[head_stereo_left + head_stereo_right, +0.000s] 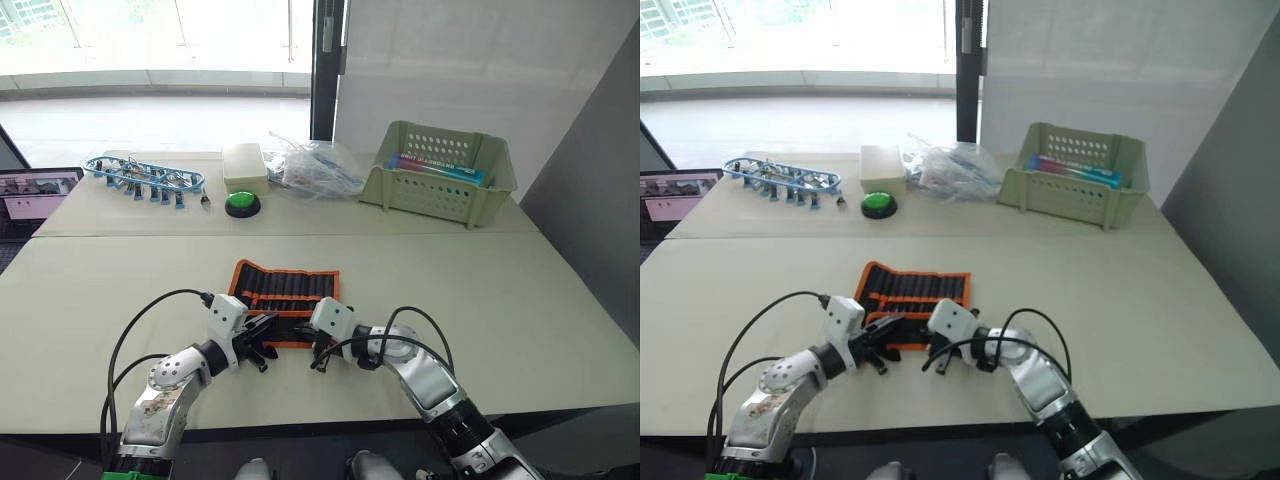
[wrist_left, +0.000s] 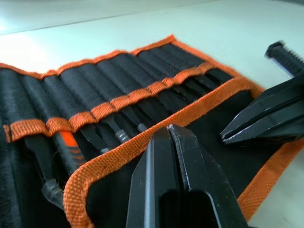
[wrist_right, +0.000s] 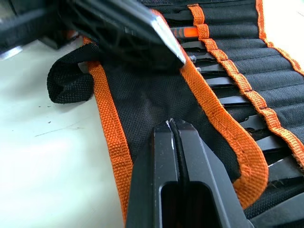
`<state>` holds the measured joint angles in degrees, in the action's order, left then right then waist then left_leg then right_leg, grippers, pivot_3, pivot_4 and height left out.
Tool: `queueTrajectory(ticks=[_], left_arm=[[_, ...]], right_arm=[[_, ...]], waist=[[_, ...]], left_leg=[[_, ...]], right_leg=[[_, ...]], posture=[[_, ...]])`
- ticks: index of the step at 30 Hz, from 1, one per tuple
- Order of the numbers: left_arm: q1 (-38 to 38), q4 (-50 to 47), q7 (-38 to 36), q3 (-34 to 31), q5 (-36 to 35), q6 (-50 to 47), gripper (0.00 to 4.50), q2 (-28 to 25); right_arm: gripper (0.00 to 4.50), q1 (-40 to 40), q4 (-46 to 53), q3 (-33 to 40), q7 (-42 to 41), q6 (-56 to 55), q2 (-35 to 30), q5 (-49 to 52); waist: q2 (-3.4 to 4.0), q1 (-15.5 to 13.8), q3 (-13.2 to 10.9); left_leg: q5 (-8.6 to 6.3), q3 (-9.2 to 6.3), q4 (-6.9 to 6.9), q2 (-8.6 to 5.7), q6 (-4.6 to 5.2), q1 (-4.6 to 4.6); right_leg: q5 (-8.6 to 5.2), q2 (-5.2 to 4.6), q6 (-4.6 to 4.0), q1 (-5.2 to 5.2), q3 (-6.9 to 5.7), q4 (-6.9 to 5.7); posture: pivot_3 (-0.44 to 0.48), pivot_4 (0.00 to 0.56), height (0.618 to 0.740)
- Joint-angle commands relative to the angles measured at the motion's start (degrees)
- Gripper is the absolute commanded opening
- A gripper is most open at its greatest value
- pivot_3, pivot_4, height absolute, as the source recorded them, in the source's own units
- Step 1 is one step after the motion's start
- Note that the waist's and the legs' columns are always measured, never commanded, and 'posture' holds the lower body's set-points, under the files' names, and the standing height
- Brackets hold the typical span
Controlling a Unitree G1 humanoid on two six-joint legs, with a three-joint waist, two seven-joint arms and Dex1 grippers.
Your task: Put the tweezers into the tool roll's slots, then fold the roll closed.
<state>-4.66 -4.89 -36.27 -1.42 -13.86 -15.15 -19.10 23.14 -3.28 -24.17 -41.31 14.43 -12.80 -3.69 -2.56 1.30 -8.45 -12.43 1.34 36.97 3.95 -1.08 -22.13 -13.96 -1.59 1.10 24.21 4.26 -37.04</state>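
Note:
The tool roll (image 1: pixel 285 296) lies unrolled on the near table, black with orange edging. Its near flap (image 2: pixel 223 123) is folded up over the lower ends of the slots. Slim black tweezers (image 2: pixel 135 121) sit in the slots, their ends showing between the orange band and the flap. My left gripper (image 1: pixel 262 338) is shut, its tip resting at the flap's orange edge (image 2: pixel 118 156). Close beside it, my right gripper (image 1: pixel 322 348) is also shut, lying over the flap's black fabric (image 3: pixel 142 95). No fabric shows between either pair of fingers. The black strap (image 3: pixel 69 80) pokes out at the flap's end.
On the far table stand a pale green basket (image 1: pixel 440 175), a crumpled plastic bag (image 1: pixel 315 168), a white box (image 1: pixel 244 165), a green button (image 1: pixel 242 204) and a blue-framed row of small tools (image 1: pixel 145 178). A screen (image 1: pixel 35 190) sits at the far left.

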Motion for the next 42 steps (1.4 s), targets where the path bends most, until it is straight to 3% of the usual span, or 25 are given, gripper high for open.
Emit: queueTrajectory(ticks=[1, 8, 18, 24, 36, 42], left_arm=[[0.37, 5.22, 4.21, 1.48, 2.97, -0.67, 0.03, 1.45], [2.12, 3.87, 3.6, 1.55, 1.23, -1.73, 0.03, 1.9], [2.45, 1.37, 3.01, 0.98, -0.19, -2.71, 0.03, 0.7], [2.37, 1.48, 2.51, 0.18, -0.72, -2.8, 0.03, -0.27], [1.33, 3.28, 2.02, -0.91, -1.64, -2.17, 0.03, -2.08], [0.57, 3.7, 1.68, -1.48, -2.4, -1.12, 0.03, -2.25]], right_arm=[[0.0, -0.52, 2.52, 0.53, 0.45, 1.35, 0.08, 0.47], [0.0, -2.3, 9.54, 0.15, 4.37, 0.32, 7.24, 3.69], [0.0, -1.5, -4.75, -1.32, 16.25, -1.91, 13.39, -2.61], [0.0, -2.27, -8.65, 0.92, 19.04, -1.52, 12.05, -3.44], [0.0, -8.04, -3.67, 5.87, 19.07, 2.51, 3.68, -2.98], [0.0, -8.94, 0.34, 5.99, 18.11, 0.26, 5.26, -0.01]], waist=[[0.13, -0.22, 0.07], [0.71, 0.08, 0.4], [0.77, 0.96, 0.45], [0.77, 1.2, 0.45], [0.83, 0.92, 0.56], [0.81, 1.05, 0.57]], left_leg=[[0.0, 0.0, 0.0, 0.0, 0.0, 0.06], [0.0, -0.03, -0.02, -0.01, 0.0, 0.24], [0.0, -0.06, -0.04, -0.07, -0.01, 0.12], [0.0, -0.07, -0.09, -0.06, -0.01, 0.2], [-0.01, -0.06, -0.11, -0.09, -0.01, 0.25], [-0.01, -0.05, -0.11, -0.13, -0.02, 0.27]], right_leg=[[-0.06, 0.0, 0.11, -0.04, 0.0, 0.0], [0.0, 0.09, 0.06, -0.07, 0.11, -0.04], [-0.01, 0.08, 0.07, 0.0, 0.19, 0.03], [-0.03, 0.08, 0.05, -0.03, 0.19, 0.03], [-0.23, 0.05, -0.27, -0.1, 0.25, 0.1], [-0.23, 0.07, -0.27, -0.09, 0.4, 0.17]], posture=[[0.0, 0.15, 0.74], [0.0, 0.15, 0.74], [0.0, 0.15, 0.74], [0.0, 0.15, 0.74], [0.0, 0.15, 0.74], [0.0, 0.15, 0.74]])
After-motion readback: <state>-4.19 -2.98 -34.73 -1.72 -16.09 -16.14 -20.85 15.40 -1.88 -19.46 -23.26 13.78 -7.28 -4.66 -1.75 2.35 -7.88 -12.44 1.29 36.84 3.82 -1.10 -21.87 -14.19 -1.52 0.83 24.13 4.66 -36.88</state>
